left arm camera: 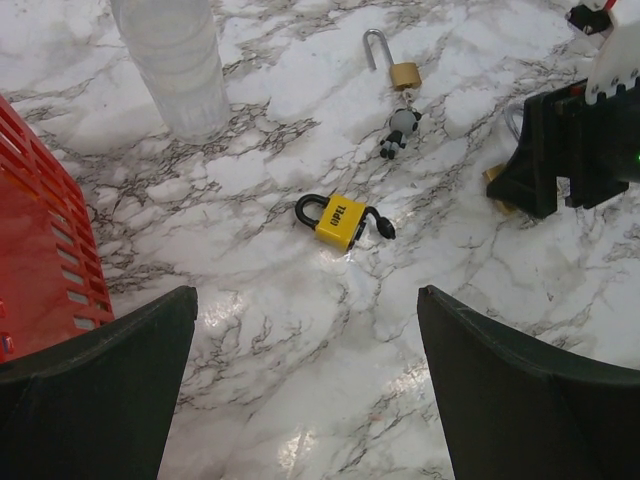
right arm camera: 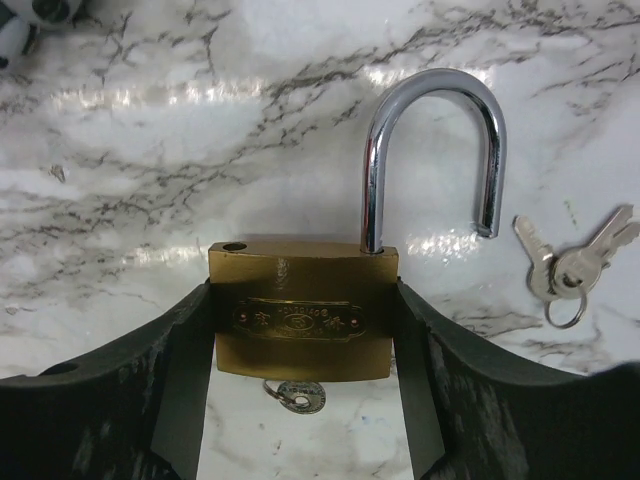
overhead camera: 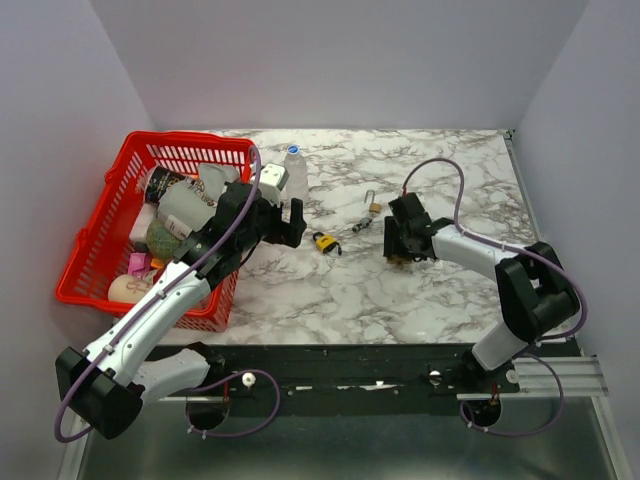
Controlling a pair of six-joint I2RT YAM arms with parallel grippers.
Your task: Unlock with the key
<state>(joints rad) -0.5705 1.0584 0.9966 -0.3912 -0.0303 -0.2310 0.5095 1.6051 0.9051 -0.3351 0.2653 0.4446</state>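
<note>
My right gripper (right arm camera: 302,300) is shut on a large brass padlock (right arm camera: 300,345), one finger pressed against each side of its body. The padlock's steel shackle (right arm camera: 435,140) stands swung open, its free end out of the body. A key (right arm camera: 296,396) sticks out of the bottom of the padlock. In the top view the right gripper (overhead camera: 403,245) is low on the marble at centre right. My left gripper (overhead camera: 280,222) hovers open over bare marble, left of a yellow padlock (left arm camera: 340,220).
Spare keys (right arm camera: 565,265) lie right of the shackle. A small brass padlock (left arm camera: 403,72) with an open shackle and a panda key fob (left arm camera: 398,130) lie beyond the yellow one. A clear bottle (left arm camera: 180,60) and a red basket (overhead camera: 100,230) of items stand at left.
</note>
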